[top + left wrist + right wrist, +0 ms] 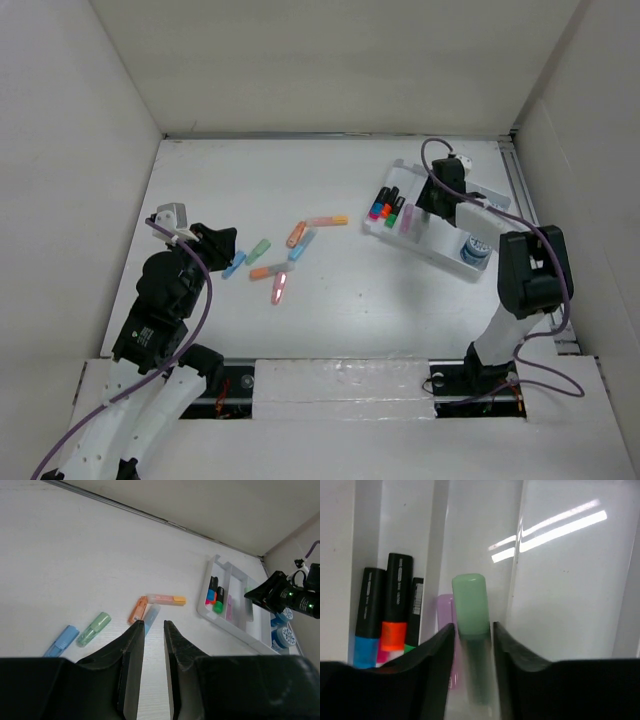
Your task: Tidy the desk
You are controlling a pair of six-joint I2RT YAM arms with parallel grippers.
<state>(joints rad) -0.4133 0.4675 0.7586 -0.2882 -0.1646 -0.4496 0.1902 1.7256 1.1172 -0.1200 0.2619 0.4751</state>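
White-walled matte desk [400, 310], highlighters [295, 236] scattered. Left gripper [154, 627] narrow, empty, above it. Right gripper [473, 627] flanks green highlighter [469, 600] over tray [437, 245]; grip unclear.

**Desk** [350, 300]: smooth, matt white surface ahead of the jaws of the left gripper [154, 622].
**Tray** [560, 580]: glossy white plastic, with bright streaks of reflected light beyond the jaws of the right gripper [473, 625].
**Green highlighter** [469, 600], between the right jaws: smooth pastel plastic with a soft sheen.
**Black markers** [398, 580], left of those jaws: shiny black plastic barrels with coloured bands.
**Fingers** [131, 665] of both grippers: matt black plastic.
**Rail** [515, 195]: bare metal.
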